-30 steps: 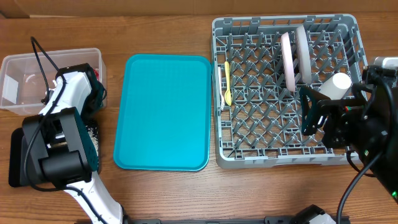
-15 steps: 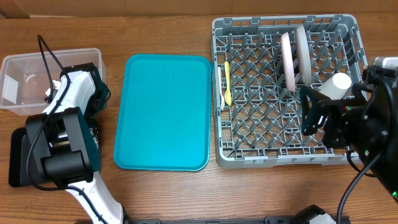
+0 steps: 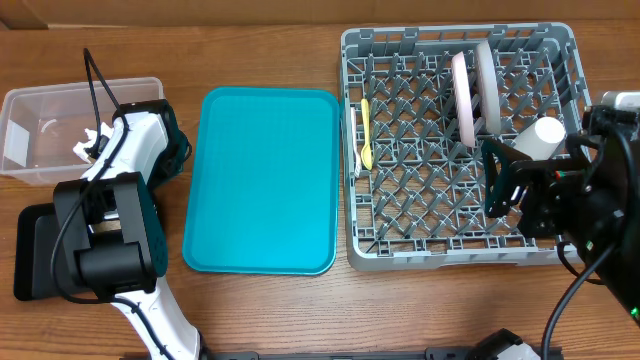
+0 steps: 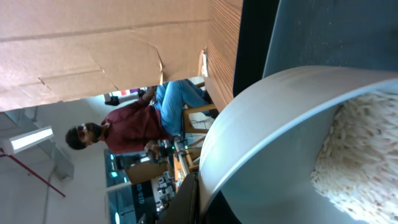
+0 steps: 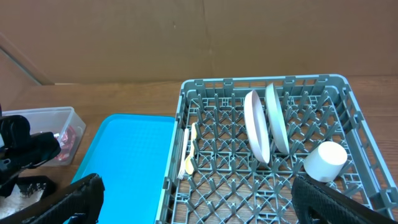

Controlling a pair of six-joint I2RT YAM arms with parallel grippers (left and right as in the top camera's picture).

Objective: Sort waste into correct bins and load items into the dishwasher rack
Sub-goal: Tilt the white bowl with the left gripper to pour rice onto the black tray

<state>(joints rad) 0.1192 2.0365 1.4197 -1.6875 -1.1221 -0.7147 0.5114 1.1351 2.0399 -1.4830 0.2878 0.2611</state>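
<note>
A pale bowl (image 4: 267, 124) fills the left wrist view, tipped on its side with white rice-like grains (image 4: 354, 155) heaped inside. My left gripper (image 4: 200, 198) is shut on its rim. From overhead the left arm (image 3: 135, 150) stands between the clear tub (image 3: 40, 105) and the teal tray, hiding the bowl. The grey dishwasher rack (image 3: 460, 250) holds two upright plates (image 3: 463, 95), a white cup (image 3: 542, 135) and yellow and white cutlery (image 3: 365, 130). My right gripper (image 3: 503, 190) hangs open over the rack's right side, with nothing between its fingers (image 5: 68, 199).
The teal tray (image 3: 265, 180) lies bare between tub and rack. A black tray (image 3: 30, 260) sits at the front left, partly under the left arm. Red wrappers (image 5: 65, 134) show inside the clear tub. Cardboard walls stand behind the table.
My left gripper has moved slightly back, still over the black tray, still holding the bowl. The right arm has not moved.
</note>
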